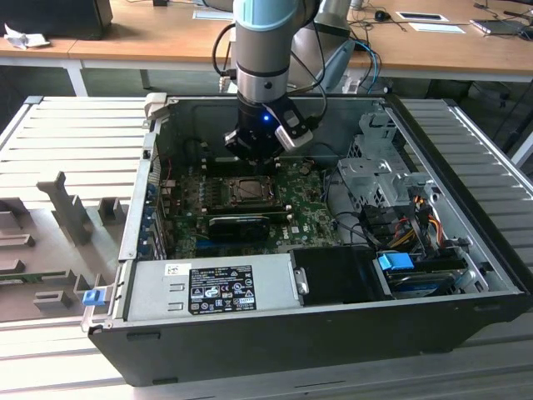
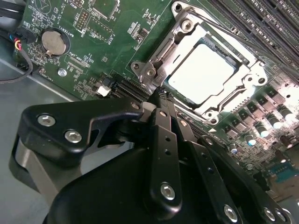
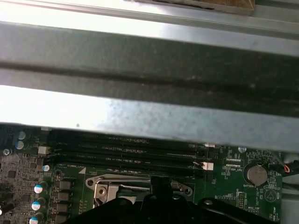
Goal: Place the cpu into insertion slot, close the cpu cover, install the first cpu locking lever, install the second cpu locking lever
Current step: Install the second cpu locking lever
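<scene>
- The cpu (image 2: 202, 74) sat seated in the insertion slot (image 2: 236, 58) on the green motherboard (image 2: 93, 56).
- The cpu cover (image 2: 180, 44) lay flat over it, framing the pale chip face, so placing and closing looked done.
- The end effector (image 2: 156, 95) had its fingers together, empty, tips at the cover's corner by a lever; whether either lever was latched could not be told.

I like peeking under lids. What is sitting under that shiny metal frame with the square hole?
Through the cpu cover's window you see the pale cpu lying flat. The cover hides the chip's edges, and the chip covers the insertion slot below it.
</scene>
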You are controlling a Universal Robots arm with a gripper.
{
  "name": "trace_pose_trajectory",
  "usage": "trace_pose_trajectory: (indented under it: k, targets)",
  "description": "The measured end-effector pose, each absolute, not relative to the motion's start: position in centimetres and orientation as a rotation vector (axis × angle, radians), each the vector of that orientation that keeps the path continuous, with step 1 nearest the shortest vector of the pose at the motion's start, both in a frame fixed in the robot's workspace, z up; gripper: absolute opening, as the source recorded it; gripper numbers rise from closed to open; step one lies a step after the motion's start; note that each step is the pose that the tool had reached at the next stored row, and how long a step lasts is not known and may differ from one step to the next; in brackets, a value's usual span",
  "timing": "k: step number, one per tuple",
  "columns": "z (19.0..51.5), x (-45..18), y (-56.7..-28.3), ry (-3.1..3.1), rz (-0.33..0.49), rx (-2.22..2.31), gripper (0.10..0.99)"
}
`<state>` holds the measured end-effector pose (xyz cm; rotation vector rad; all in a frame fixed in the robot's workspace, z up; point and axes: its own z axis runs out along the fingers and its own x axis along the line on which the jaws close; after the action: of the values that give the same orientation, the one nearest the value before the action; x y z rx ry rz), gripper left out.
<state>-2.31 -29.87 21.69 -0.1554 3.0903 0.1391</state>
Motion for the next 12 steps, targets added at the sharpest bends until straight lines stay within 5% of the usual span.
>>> trace_pose_trajectory:
  k: [12]
  targets:
    - [21.94,-2.32,-30.86,3.090,0.139,-0.155,0.106]
